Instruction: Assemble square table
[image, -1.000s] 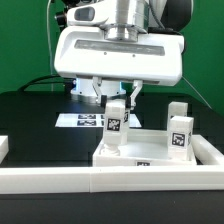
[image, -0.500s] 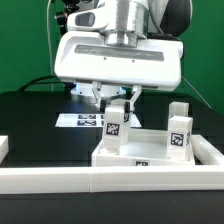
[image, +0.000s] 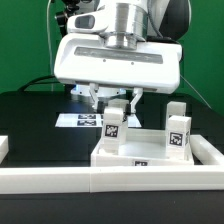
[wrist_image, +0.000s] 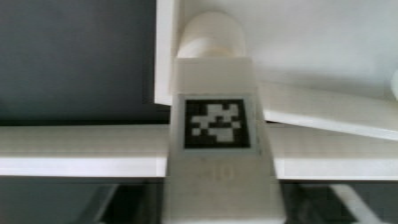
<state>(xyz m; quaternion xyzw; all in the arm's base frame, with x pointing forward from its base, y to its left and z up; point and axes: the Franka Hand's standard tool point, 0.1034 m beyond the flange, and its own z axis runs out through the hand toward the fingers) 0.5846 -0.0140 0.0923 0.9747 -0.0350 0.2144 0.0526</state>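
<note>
The arm comes down from the top of the exterior view, with its wide white wrist housing held at a tilt in the middle of the scene. Under the housing the gripper (image: 115, 100) points down at a slant. Its two fingers (image: 133, 100) are a little apart and slant inward toward each other. There is a white block between them, and if the pads really press on it cannot be told. The wrist view does not show the fingers clearly.
</note>
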